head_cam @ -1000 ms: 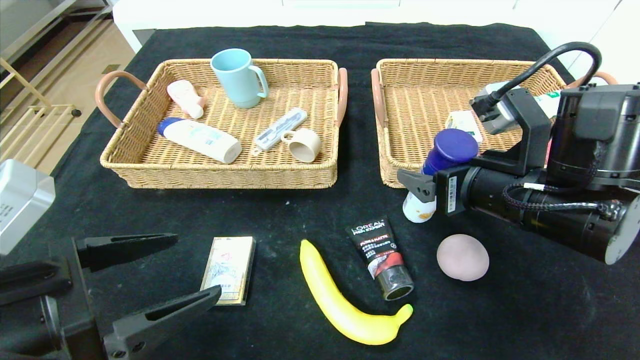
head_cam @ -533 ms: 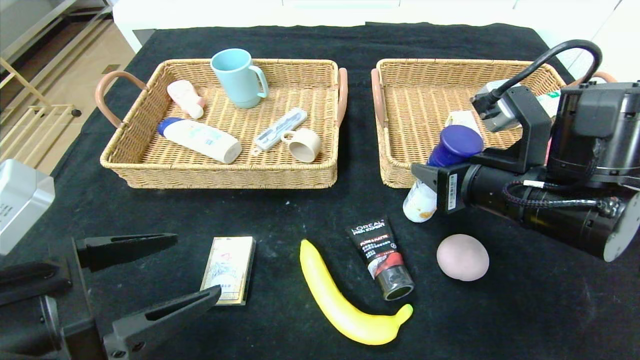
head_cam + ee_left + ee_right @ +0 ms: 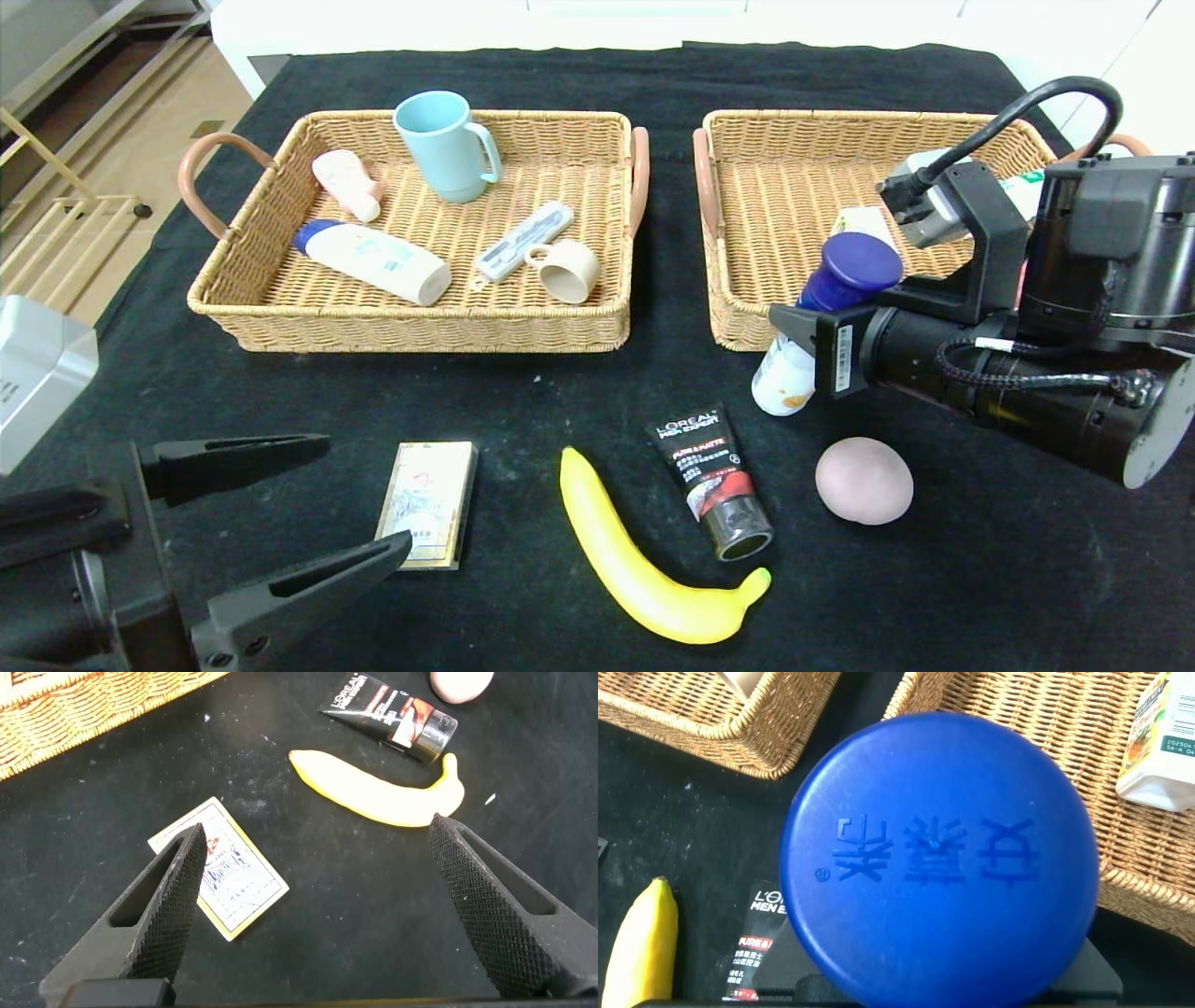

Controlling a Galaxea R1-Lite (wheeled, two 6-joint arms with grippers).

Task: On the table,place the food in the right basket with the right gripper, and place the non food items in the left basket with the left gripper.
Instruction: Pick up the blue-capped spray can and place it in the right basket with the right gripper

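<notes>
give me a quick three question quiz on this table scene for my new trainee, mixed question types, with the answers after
1. True or false: the banana lies inside the right basket.
2. Which is the right gripper closed on? A) the blue-capped bottle B) the black tube C) the card box
3. Fill in: the left gripper hovers open near the ____.

Key: 1 false, the banana is on the black table. 2 A. 3 card box.
</notes>
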